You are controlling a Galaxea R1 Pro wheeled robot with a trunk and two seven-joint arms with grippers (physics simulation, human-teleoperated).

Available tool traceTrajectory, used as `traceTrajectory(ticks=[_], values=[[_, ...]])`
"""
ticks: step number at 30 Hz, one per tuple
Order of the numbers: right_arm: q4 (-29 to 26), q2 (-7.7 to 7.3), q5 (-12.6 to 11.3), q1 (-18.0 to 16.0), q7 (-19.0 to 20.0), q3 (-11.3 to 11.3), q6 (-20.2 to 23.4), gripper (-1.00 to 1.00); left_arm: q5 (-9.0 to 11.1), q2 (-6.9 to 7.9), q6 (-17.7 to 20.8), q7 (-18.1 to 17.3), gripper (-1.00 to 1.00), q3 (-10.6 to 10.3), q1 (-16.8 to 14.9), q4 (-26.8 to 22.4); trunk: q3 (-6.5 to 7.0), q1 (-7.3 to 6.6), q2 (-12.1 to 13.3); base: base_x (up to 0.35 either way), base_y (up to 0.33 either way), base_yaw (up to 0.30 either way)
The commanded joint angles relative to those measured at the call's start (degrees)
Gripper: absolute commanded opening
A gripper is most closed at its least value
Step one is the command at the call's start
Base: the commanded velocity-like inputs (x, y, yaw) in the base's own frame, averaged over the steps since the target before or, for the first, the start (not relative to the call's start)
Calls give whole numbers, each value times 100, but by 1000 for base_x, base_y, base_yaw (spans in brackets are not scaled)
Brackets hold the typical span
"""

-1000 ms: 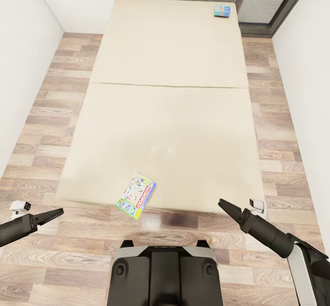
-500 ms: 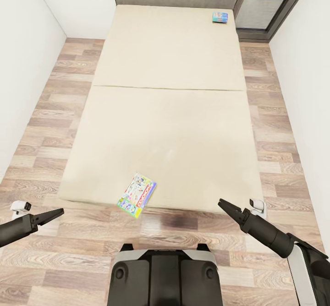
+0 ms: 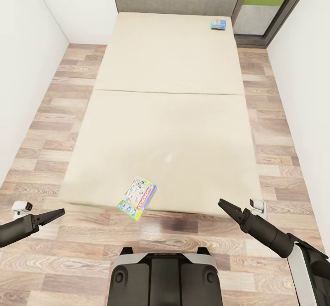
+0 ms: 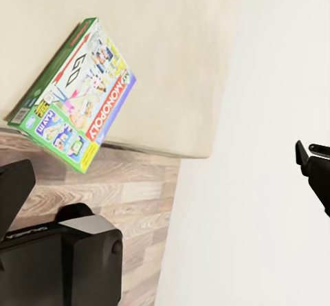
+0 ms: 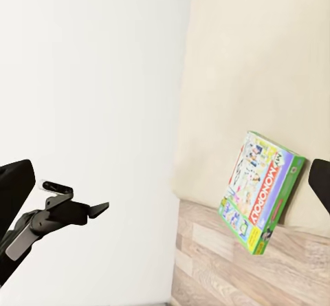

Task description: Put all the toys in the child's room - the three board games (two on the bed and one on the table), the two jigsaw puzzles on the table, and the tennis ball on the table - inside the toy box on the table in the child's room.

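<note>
Head view shows blue game (image 3: 221, 24); wrists see Monopoly box (image 4: 74, 93); grippers' opening unclear.

One board game (image 3: 136, 197) lies on the bed (image 3: 169, 113) at its near edge, overhanging the floor (image 3: 78, 242); another board game (image 3: 220, 24) sits far back, right, by the headboard (image 3: 175, 2).

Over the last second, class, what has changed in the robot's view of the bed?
The camera has drawn back: the bed sits lower in the head view, its grey headboard now fully showing. Nothing was grasped or released. Both board games, the near one overhanging the foot edge and the blue one, lie unmoved; both end effectors hang as before.
</note>
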Motion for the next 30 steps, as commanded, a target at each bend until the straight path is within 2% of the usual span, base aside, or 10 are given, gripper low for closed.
traceTrajectory(ticks=[1, 20, 30], values=[[-2, -1, -23, -2, 5, -3, 38, 100, -6, 0, 61, -24, 100, -1, -2, -2, 4, 4, -8, 0, 0, 43], [4, 1, -14, -2, 9, -1, 38, 100, -6, -36, 61, -15, 100, -8, -2, 1, 182, 4, -8, 0, 0, 66], [10, -1, -14, -2, 10, -7, 38, 100, -14, -109, 54, -5, 100, -45, -2, -4, 276, 4, -8, 0, 0, 73]])
